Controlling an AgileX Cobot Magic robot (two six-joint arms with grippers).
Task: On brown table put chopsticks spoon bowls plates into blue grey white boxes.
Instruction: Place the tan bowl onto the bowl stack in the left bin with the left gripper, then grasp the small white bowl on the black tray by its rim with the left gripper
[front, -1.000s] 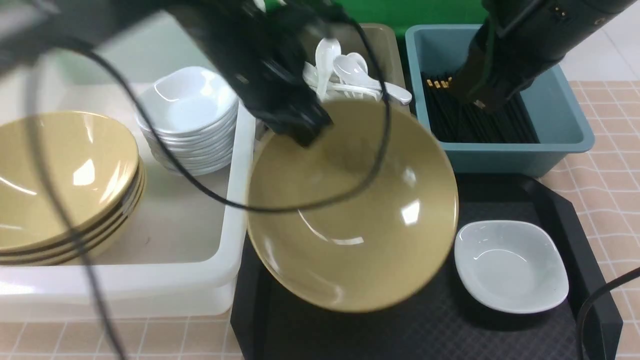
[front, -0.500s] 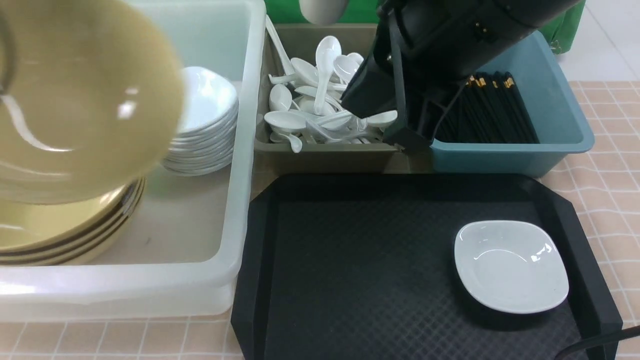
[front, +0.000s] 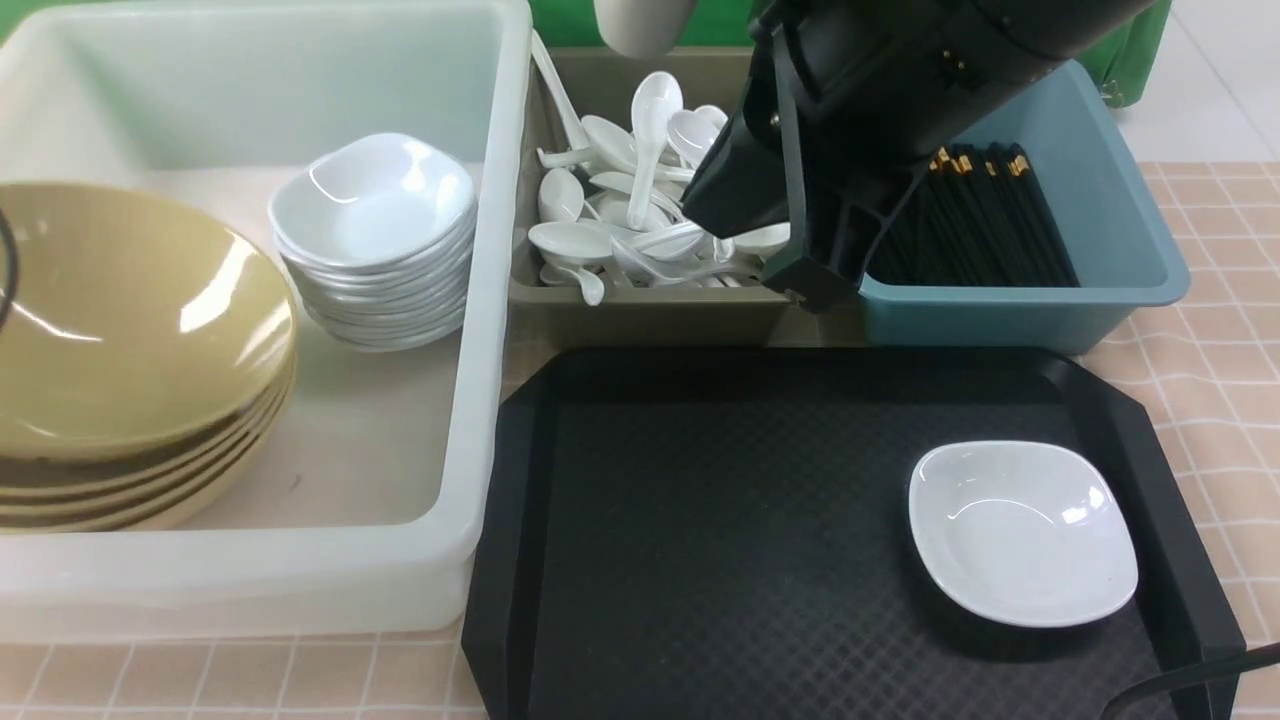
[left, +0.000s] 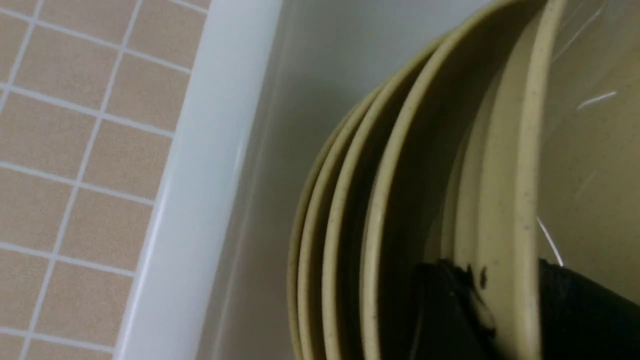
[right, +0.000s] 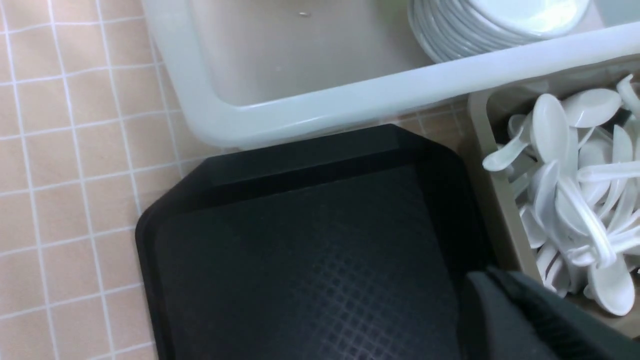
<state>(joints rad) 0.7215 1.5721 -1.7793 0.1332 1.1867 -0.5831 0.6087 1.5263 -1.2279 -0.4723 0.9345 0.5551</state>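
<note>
Five stacked bowls (front: 130, 320), perhaps, one lone dish (front: 1020, 535); left gripper (left: 515, 310) unclear, right gripper (front: 805, 280) closed.

- Tan bowl stack (front: 130, 330): we lose its left part past the front view's edge, and the lower bowls show as rims only.
- Left pincer (left: 505, 320): out of the front view. The wrist view gives us two dark fingers (left: 445, 310), cut off at the edge, either side of the top bowl (left: 575, 150) rim. We cannot tell whether they are gripping or loose.
- Right pincer (front: 800, 285): closed. We see its dark body and fingers, and a blurred corner in its wrist view.
- Right arm (front: 900, 80): covers part of the spoons (front: 620, 220) and chopsticks (front: 990, 220).
- Black tray (front: 700, 550): near edge cut off.
</note>
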